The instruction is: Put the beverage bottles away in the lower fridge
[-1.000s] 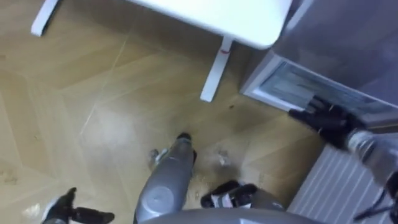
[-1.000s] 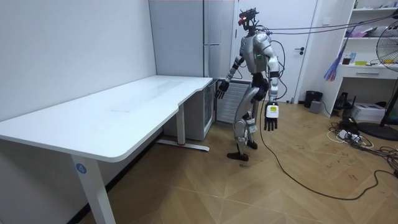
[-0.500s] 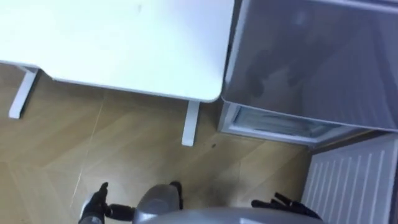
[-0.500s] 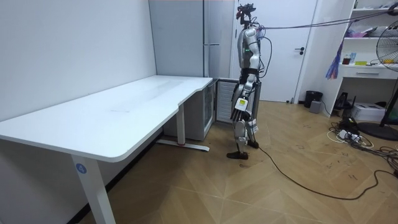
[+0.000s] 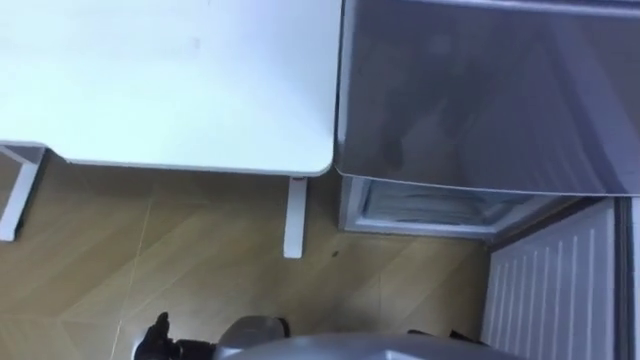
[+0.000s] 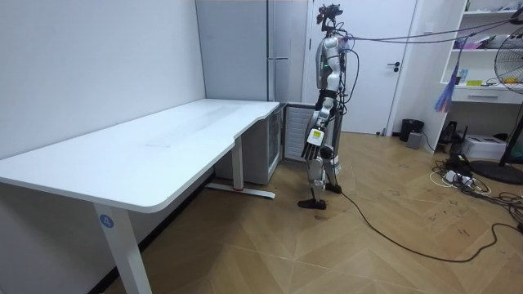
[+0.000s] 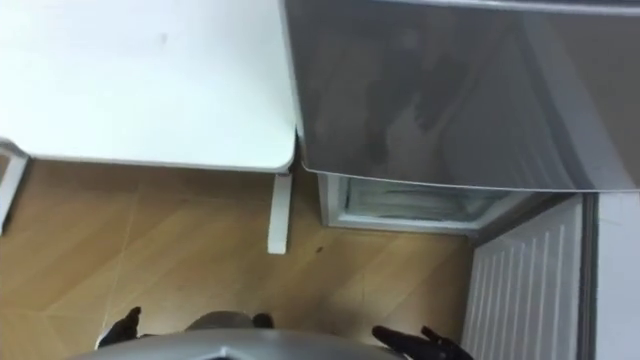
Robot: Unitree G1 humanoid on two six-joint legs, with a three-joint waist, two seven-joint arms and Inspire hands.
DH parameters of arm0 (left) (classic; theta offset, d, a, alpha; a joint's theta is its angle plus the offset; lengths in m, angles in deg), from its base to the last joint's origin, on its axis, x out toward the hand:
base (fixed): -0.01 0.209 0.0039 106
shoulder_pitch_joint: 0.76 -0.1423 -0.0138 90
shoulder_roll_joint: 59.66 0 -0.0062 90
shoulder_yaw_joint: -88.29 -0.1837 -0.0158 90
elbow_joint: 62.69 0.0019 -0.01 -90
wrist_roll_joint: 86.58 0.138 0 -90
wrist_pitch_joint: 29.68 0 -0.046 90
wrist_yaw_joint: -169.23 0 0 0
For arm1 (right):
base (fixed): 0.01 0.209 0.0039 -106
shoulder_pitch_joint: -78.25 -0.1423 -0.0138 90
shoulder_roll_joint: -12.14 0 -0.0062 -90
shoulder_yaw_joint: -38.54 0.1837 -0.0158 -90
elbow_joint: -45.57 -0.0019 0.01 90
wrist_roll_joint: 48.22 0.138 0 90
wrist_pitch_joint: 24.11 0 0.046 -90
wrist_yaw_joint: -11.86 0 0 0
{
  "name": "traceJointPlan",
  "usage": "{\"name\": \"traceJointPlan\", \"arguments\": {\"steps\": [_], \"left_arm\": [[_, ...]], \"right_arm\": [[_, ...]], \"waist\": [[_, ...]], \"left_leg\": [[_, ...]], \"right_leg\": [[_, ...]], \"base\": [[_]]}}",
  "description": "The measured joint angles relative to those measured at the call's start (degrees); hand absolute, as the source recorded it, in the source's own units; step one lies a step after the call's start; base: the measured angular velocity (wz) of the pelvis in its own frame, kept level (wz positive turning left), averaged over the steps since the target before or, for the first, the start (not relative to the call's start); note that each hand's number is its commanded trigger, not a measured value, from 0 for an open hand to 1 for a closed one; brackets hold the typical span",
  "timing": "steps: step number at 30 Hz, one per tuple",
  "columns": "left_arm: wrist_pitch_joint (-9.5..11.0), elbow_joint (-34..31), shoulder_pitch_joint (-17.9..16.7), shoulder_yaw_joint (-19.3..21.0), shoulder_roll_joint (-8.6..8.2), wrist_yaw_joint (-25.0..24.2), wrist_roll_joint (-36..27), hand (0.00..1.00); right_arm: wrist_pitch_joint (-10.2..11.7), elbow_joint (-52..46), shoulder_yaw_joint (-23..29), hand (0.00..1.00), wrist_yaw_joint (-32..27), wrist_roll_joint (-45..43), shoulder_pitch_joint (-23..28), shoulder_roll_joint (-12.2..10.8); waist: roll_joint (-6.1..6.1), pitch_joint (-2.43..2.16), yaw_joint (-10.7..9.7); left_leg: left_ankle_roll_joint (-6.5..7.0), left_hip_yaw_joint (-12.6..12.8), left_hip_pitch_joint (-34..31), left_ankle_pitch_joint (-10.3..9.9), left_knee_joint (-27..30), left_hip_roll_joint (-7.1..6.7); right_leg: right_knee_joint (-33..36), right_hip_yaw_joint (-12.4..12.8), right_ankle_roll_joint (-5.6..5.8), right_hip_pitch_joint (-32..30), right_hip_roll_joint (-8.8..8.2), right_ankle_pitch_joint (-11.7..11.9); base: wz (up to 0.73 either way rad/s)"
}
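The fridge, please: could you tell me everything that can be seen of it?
The fridge is a tall grey cabinet with a smooth, slightly glossy face, standing upright on the wooden floor close beside the end of the white desk. Its upper door is shut. Its lower door stands swung open to the robot's right, showing a white ribbed inner side. The open lower compartment looks pale inside; what it holds cannot be made out.

Silver-grey shell, dark joints. The left hand and right hand are black. A dark sensor rig tops the head. Ropes rise from its shoulders, and a dark cable trails behind.
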Motion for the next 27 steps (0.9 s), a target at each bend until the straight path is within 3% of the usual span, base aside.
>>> {"name": "traceJointPlan", "arguments": {"steps": [5,10,12,16,18,20,24,27], "left_arm": [[-0.1,-0.3,0.7,1.5,-0.05,0.0,1.8,0.00],[0.6,-0.2,0.4,4.3,-0.08,0.1,6.6,0.00],[1.6,-0.3,0.3,6.4,0.26,0.2,9.0,0.00],[2.0,-0.3,0.7,7.0,0.46,1.2,9.1,0.00],[2.0,-0.3,0.4,7.1,0.49,1.3,9.2,0.00],[1.9,-0.4,0.1,7.8,0.47,1.3,9.3,0.00],[1.8,-2.6,-1.7,8.5,0.40,1.4,10.7,0.00],[1.8,-2.8,-2.0,8.5,0.38,1.3,11.8,0.00]], "right_arm": [[-0.6,-2.5,1.7,0.00,-2.8,-4.3,-0.7,0.4],[-1.2,-16.5,7.7,0.00,-8.0,-17.4,-0.8,1.3],[0.4,-27.6,10.4,0.00,-10.7,-24.3,-0.6,1.9],[3.8,-45.4,13.3,0.00,-17.2,-35.7,-1.3,3.5],[5.7,-49.2,14.4,0.00,-20.5,-38.2,-1.6,3.5],[5.9,-54.2,15.9,0.00,-23.7,-38.5,-0.6,3.6],[7.3,-64.7,21.8,0.00,-30.8,-38.2,1.0,3.7],[8.3,-66.0,24.3,0.00,-34.7,-38.1,1.0,4.2]], "waist": [[0.40,0.27,-0.6],[0.10,0.24,-1.9],[-0.55,0.03,-3.0],[-1.54,-0.28,-3.6],[-2.01,-0.36,-4.3],[-2.94,-0.37,-4.6],[-2.49,-0.30,-6.2],[-1.96,-0.61,-6.5]], "left_leg": [[0.25,0.1,0.9,-0.2,0.4,0.29],[0.53,1.5,2.3,-0.3,0.2,0.51],[0.72,2.1,3.1,-0.5,0.1,0.52],[0.94,4.0,4.3,-0.6,-0.9,0.51],[0.94,4.6,4.9,-0.6,-1.6,0.49],[0.94,5.1,5.3,-0.6,-2.0,0.48],[0.94,5.4,5.3,-1.0,-2.1,0.48],[0.93,5.5,5.5,-1.0,-2.5,0.49]], "right_leg": [[0.9,1.6,-0.10,-0.1,0.14,0.4],[0.8,4.6,0.06,-0.3,0.24,0.6],[0.9,5.7,0.17,-0.3,0.15,0.7],[0.9,7.8,0.47,-0.5,-0.07,0.9],[0.8,8.4,0.49,-0.3,-0.09,1.1],[0.8,9.0,0.45,-0.4,-0.11,1.2],[0.9,9.2,0.44,-0.5,-0.10,1.3],[0.9,9.3,0.43,-0.6,-0.09,1.3]], "base": [[-0.18],[-0.27],[-0.26],[-0.24],[-0.20],[-0.13],[-0.03],[-0.04]]}}
